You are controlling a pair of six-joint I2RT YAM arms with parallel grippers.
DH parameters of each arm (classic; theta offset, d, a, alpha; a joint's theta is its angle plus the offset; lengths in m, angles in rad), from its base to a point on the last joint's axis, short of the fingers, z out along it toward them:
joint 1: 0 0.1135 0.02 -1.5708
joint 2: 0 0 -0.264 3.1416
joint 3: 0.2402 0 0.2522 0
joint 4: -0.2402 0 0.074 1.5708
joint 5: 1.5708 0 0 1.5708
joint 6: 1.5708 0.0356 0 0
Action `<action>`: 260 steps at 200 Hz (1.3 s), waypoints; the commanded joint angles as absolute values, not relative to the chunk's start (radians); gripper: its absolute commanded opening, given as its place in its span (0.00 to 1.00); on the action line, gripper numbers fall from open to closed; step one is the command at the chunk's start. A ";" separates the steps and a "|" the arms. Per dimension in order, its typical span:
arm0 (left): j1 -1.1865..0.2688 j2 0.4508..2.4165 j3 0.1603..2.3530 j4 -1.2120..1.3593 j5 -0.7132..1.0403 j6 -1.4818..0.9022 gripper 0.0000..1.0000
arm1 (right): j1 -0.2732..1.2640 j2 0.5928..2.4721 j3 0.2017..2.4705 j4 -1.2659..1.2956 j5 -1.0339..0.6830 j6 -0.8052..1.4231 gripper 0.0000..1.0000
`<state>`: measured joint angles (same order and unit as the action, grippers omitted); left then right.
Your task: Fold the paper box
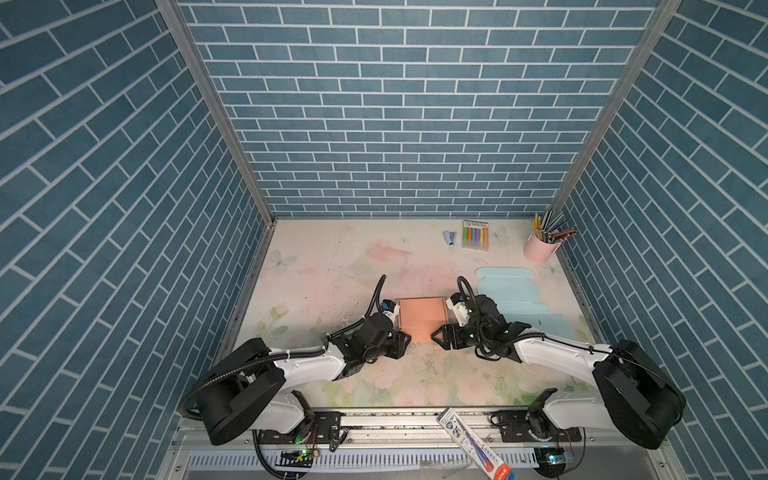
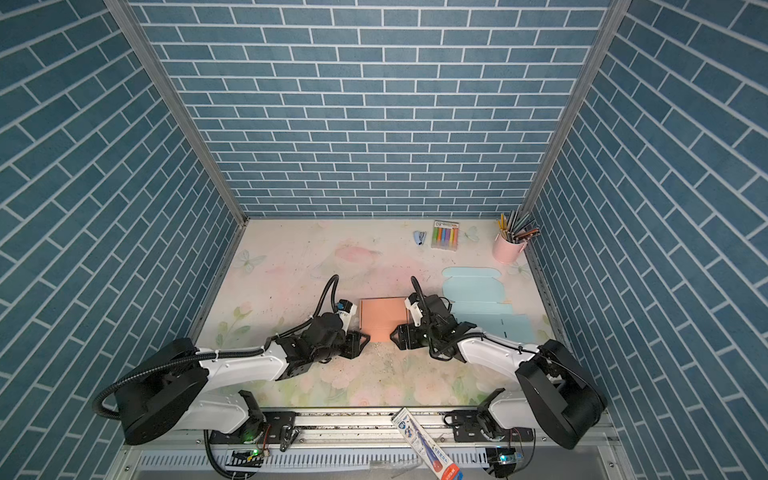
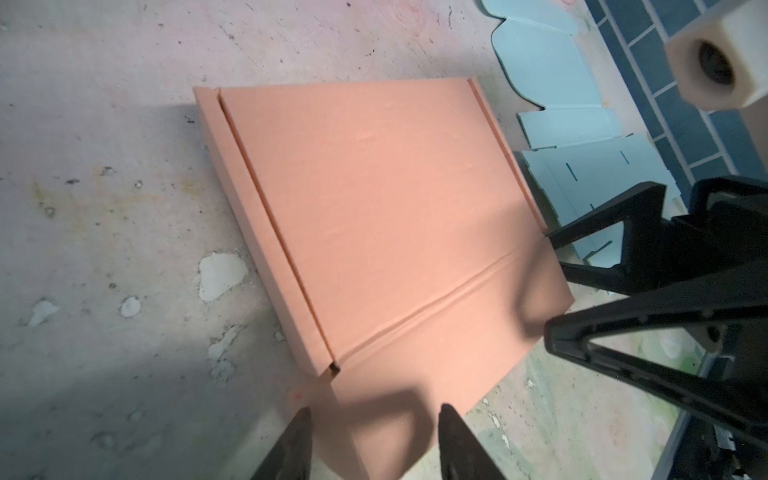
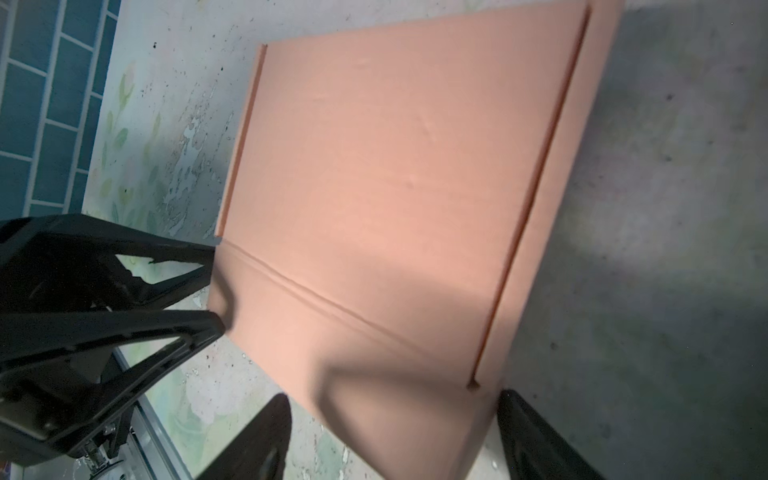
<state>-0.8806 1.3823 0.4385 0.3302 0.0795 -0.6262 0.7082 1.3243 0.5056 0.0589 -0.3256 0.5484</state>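
Left gripper (image 1: 408, 338) (low) opposite right gripper (image 1: 433, 335)

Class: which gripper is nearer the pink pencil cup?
Right. Right gripper is front-left of the pink cup, beside the orange box; left gripper lies farther left, across that box.

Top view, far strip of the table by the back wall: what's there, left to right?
small blue stapler → pack of coloured markers → pink cup of pencils
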 commanded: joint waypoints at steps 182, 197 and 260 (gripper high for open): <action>-0.896 1.436 0.452 0.402 0.069 -0.639 0.41 | 0.752 1.348 0.531 0.052 -0.261 0.566 0.74; -0.896 1.433 0.455 0.402 0.072 -0.637 0.41 | 0.755 1.349 0.532 0.049 -0.255 0.564 0.74; -0.896 1.428 0.456 0.403 0.061 -0.630 0.42 | 0.775 1.345 0.537 0.040 -0.237 0.565 0.74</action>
<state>-0.8906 1.4307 0.4469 0.3836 0.0746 -0.6327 0.7597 1.3426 0.5117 0.0582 -0.2543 0.5522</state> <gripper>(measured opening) 0.417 0.738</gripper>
